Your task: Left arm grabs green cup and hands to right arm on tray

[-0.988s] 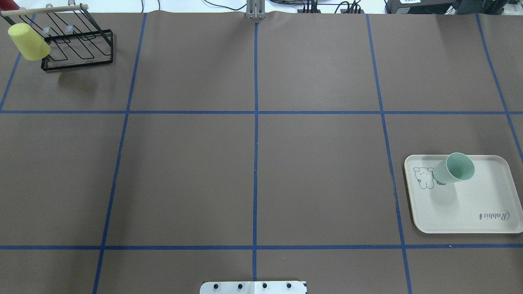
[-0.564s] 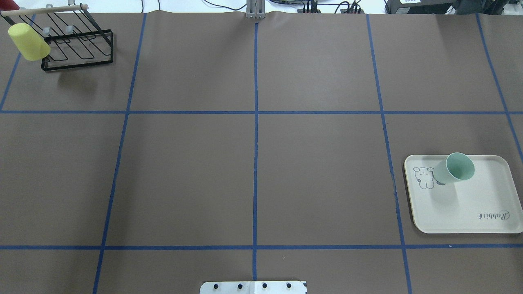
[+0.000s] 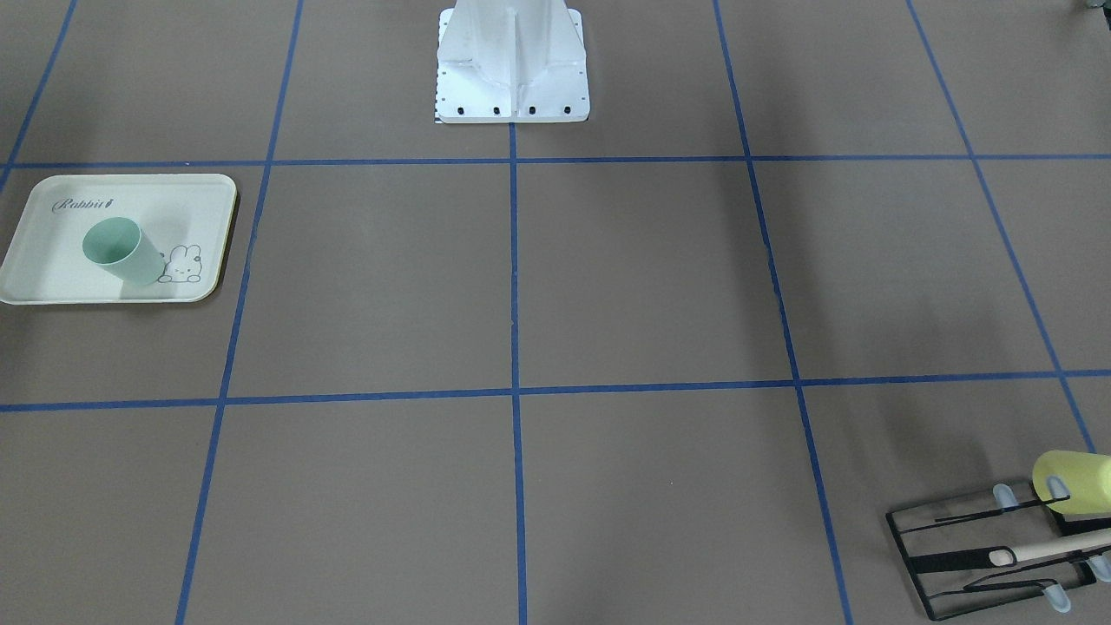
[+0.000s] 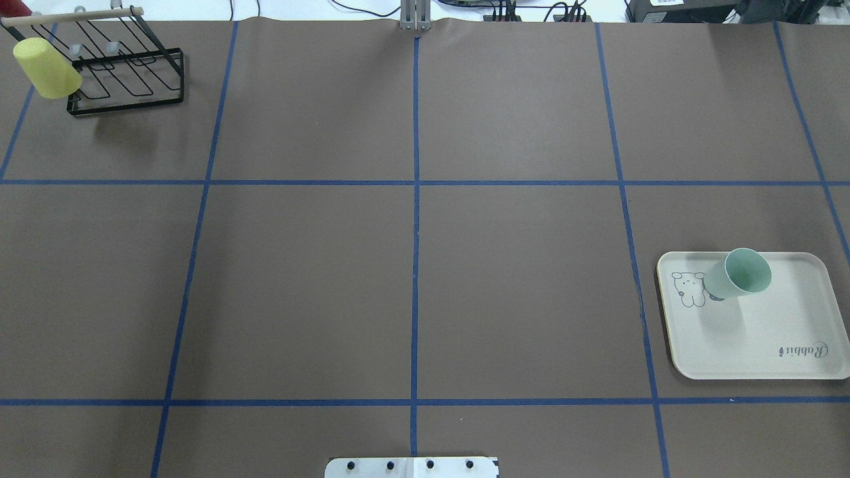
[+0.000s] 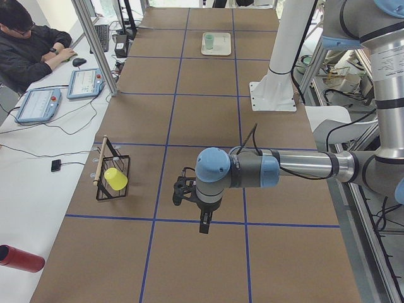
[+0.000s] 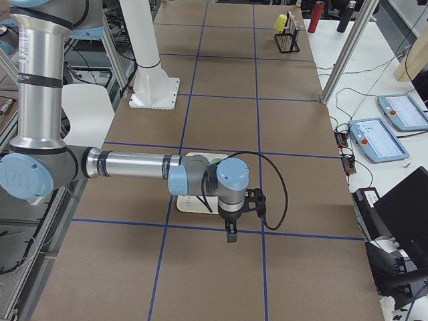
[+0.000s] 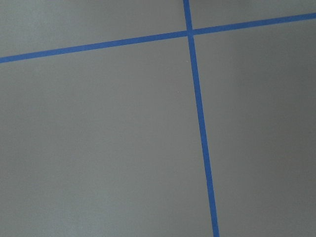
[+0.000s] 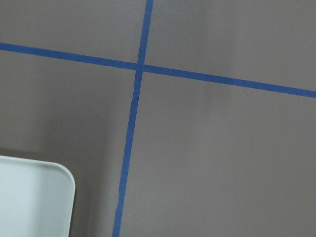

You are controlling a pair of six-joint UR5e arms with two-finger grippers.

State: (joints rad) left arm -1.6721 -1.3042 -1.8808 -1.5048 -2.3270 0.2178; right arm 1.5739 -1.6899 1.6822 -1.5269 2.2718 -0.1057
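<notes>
The green cup (image 4: 737, 273) stands up straight on the tray (image 4: 783, 325), with its open mouth on top. It sits at the tray's far edge as seen from the robot's side, just beside the little bunny drawing (image 4: 688, 289). Nothing is holding the cup. The tray lies flat on the brown table (image 4: 412, 265), on the robot's right side.

The right arm (image 6: 134, 165) reaches out high over the table close to the tray. Its wrist camera sees just one round corner of the tray and the blue tape lines. The right gripper (image 6: 231, 235) points down and is not touching the cup. It shows only in the side view, so I cannot tell if its fingers are apart or together.

The left arm (image 5: 297, 165) is far from the cup, over the other half of the table. The left gripper (image 5: 203, 226) points down over bare table, and I cannot tell if it is open or closed either.

Far off in a corner, a yellow cup (image 4: 46, 68) hangs on the black wire rack (image 4: 126, 74).

I think the job looks finished, because the cup is on the tray and let go. The next move only asks the arms to go to rest, and the right one must not bump the cup.
</notes>
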